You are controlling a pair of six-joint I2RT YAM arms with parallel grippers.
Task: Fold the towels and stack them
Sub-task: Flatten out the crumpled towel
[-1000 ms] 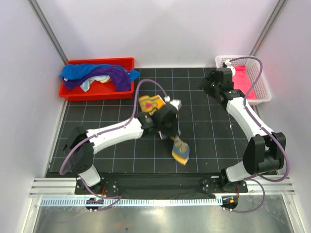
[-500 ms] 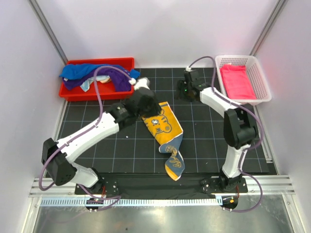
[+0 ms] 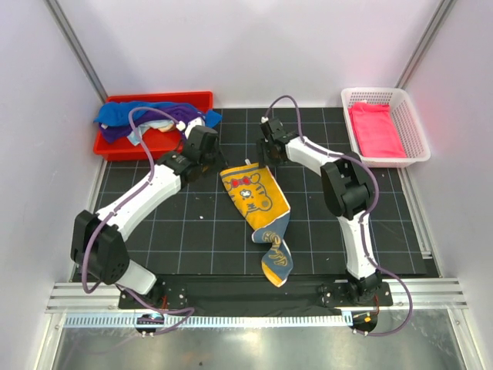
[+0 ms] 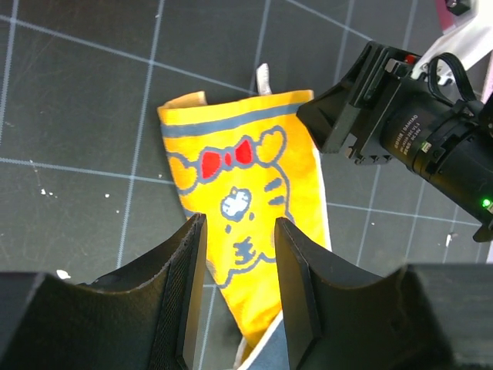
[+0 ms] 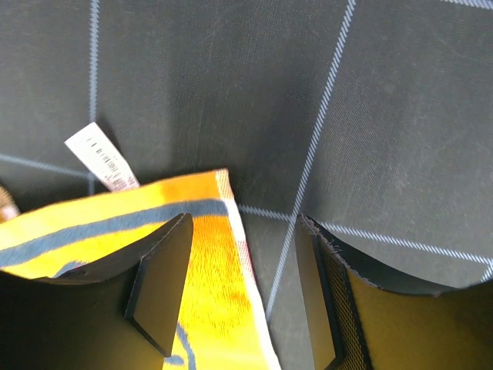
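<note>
A yellow-orange towel (image 3: 253, 194) with a cartoon face lies spread on the black grid mat. Its near end is twisted over and shows slate blue (image 3: 276, 254). My left gripper (image 3: 209, 159) hovers open at the towel's far left corner; in the left wrist view the towel (image 4: 239, 166) shows between and beyond the open fingers (image 4: 189, 262). My right gripper (image 3: 268, 156) is open just over the far right corner. In the right wrist view that corner (image 5: 208, 254) and its white label (image 5: 100, 162) lie under the open gripper (image 5: 243, 223). Neither gripper holds anything.
A red bin (image 3: 154, 146) at the back left holds a bright blue towel (image 3: 115, 114) and a purple towel (image 3: 166, 116). A white mesh basket (image 3: 416, 142) at the back right holds a folded hot pink towel (image 3: 375, 127). White walls enclose the mat.
My left gripper has opened, let the yellow towel drop flat and drawn back to its far left corner. The right arm swung from the basket over to the towel's far right corner.
</note>
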